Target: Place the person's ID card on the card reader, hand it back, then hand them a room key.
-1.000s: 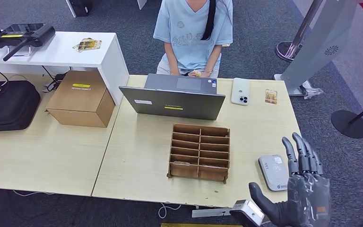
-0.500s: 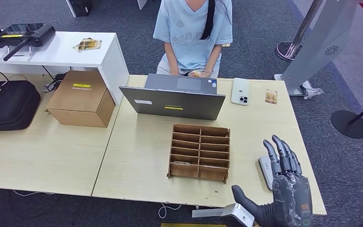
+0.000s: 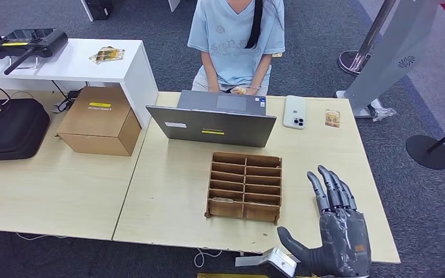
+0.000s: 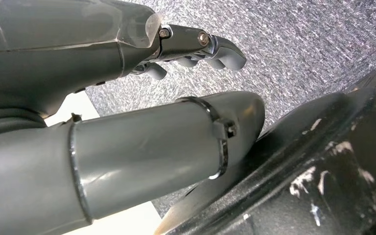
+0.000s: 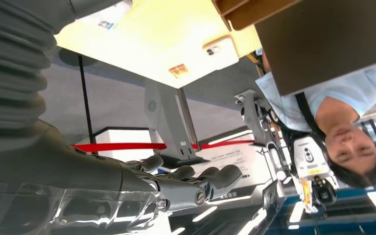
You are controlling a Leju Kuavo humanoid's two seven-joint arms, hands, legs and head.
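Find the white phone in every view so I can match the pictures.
Head view: white phone on the table's far side, right of the laptop.
Right wrist view: at the table edge, near the card.
Left wrist view: not in it.
Shared landmark: the card beside it.

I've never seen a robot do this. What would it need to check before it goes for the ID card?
1. Right hand free: ok, fingers spread, holding nothing.
2. Card in sight: ok, a small card lies flat at the table's far side, beside the white phone.
3. Way to the card: ok, it looks like bare tabletop between hand and card.
4. Card reader located: cannot tell; the right hand covers the table's near right part.
5. Room key ready: cannot tell; something flat lies in a near slot of the wooden organizer.
6. Person out of the way: ok, seated behind the laptop.
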